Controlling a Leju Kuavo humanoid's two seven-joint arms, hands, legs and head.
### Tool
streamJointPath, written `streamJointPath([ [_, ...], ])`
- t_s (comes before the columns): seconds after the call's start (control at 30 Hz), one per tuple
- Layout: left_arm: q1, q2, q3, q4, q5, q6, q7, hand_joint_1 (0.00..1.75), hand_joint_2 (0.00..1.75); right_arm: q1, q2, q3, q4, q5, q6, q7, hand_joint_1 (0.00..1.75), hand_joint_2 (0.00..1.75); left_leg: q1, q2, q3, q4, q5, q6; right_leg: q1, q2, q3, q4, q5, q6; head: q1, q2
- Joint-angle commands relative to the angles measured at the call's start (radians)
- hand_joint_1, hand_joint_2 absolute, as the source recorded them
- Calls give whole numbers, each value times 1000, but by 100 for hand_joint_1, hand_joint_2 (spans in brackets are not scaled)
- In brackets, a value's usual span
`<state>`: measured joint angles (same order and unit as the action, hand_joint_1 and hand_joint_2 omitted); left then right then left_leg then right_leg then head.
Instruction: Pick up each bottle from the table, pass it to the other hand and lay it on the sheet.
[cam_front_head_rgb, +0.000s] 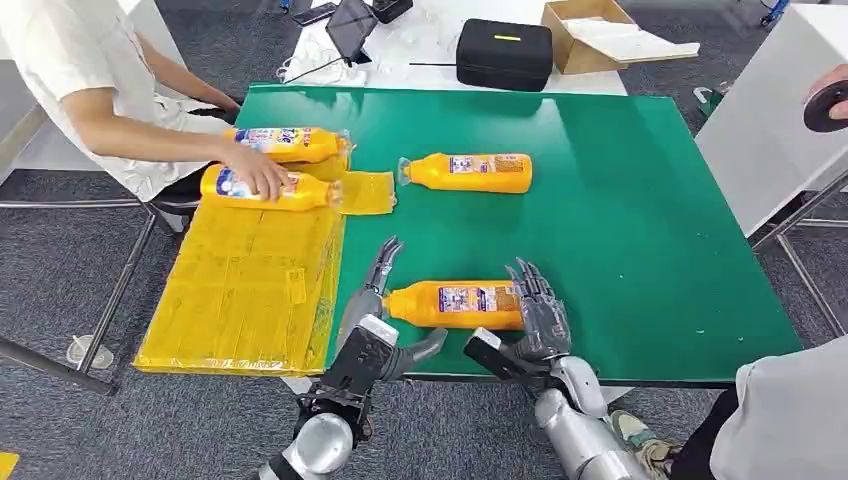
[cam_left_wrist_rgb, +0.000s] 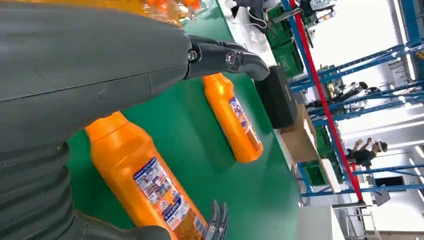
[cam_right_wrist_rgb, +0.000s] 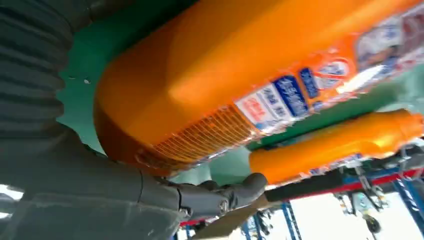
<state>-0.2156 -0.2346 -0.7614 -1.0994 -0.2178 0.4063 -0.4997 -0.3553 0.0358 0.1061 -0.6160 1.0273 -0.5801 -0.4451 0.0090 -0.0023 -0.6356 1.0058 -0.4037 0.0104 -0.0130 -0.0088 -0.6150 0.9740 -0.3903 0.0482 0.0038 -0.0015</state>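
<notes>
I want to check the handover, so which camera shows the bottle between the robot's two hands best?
The head view: the near bottle lies whole on the green table, right hand at its base, left hand by its cap. The left wrist view shows its cap end and label; the right wrist view its base, close up.

- Table (cam_front_head_rgb: 640, 200): plain green top.
- Bottles: orange, with white, blue and red labels; near bottle (cam_front_head_rgb: 455, 304), far bottle (cam_front_head_rgb: 470, 172).
- Sheet (cam_front_head_rgb: 250, 290): translucent yellow.
- Case (cam_front_head_rgb: 504, 53): black, yellow stripe.
- Right robot hand (cam_front_head_rgb: 535, 310): dark grey.
- Left robot hand (cam_front_head_rgb: 375, 320): grey.
</notes>
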Motion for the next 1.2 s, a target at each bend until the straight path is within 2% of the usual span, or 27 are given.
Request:
streamJointPath([
  [0.03, -47, 15, -35, 49, 9, -9, -2, 0, 175, -66, -56, 102, 174, -5, 113, 41, 175, 175, 0, 0, 4, 0, -1, 0, 0, 0, 4, -1, -1, -1, 0, 0],
  [0.47, -52, 13, -36, 46, 14, -16, -7, 0, 175, -52, -78, 144, 165, -12, 136, 28, 175, 175, 1, 0, 11, -1, -1, 0, 1, 0, 11, -2, 0, -2, 0, 0],
  [0.67, -44, 1, -10, 39, 68, -36, -11, 0, 175, -40, -68, 145, 139, -57, 87, 7, 175, 175, 1, 2, 10, -1, 0, 0, 1, 1, 9, -2, 0, -1, 0, 0],
  [0.83, -5, -5, 49, 19, 231, -58, -47, 0, 175, -7, -59, 118, 97, -133, 10, -41, 175, 175, 1, 1, 12, -1, -1, 0, 1, 1, 11, -2, -1, -2, 0, 0],
  [0.93, 20, 8, 62, 18, 285, -45, -68, 0, 175, 19, -46, 87, 53, -219, 4, -95, 175, 175, 1, 3, 11, -1, -1, 0, 1, 3, 9, -2, 0, -1, 0, 0],
  [1.2, 140, 42, 145, 36, 612, -182, 16, 0, 175, 132, -18, 45, -177, -457, 19, -162, 175, 175, 1, 5, 12, -1, -4, 0, 1, 5, 11, -1, -2, -3, 0, 0],
])
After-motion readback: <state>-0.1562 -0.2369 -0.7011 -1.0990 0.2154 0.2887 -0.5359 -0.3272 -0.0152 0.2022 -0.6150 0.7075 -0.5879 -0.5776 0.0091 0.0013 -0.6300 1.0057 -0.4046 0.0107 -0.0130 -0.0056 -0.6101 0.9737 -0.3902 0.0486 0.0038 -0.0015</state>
